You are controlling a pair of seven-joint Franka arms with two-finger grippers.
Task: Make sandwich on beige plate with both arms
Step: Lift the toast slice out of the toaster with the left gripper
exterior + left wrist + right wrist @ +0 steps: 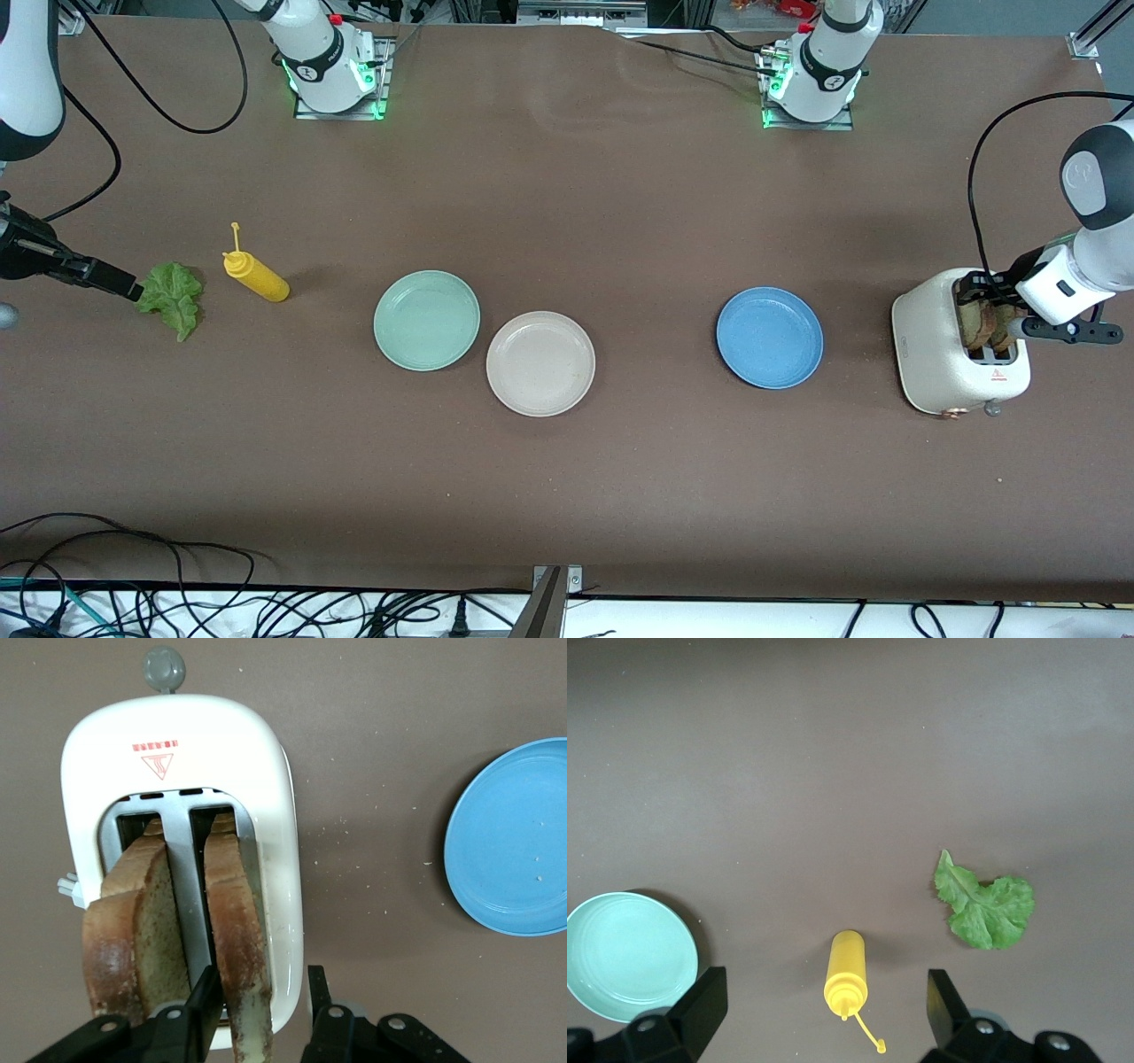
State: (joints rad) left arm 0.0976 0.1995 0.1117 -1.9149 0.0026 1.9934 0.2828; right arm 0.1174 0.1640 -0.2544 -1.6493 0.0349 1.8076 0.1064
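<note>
Left wrist view: left gripper (263, 1005) straddles one bread slice (237, 943) in toaster (266, 771) | front view: right gripper (133, 290) open beside lettuce (175, 297); beige plate (540, 363) beside mint plate (426, 320)

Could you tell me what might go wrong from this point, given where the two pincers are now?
The left pincer straddles one bread slice standing in the toaster; lifting could drag the light toaster or crumble the crust. The second slice leans close by, so a finger might snag it. The right pincer hangs open above the mustard bottle, beside the lettuce, and could knock the bottle when descending.
</note>
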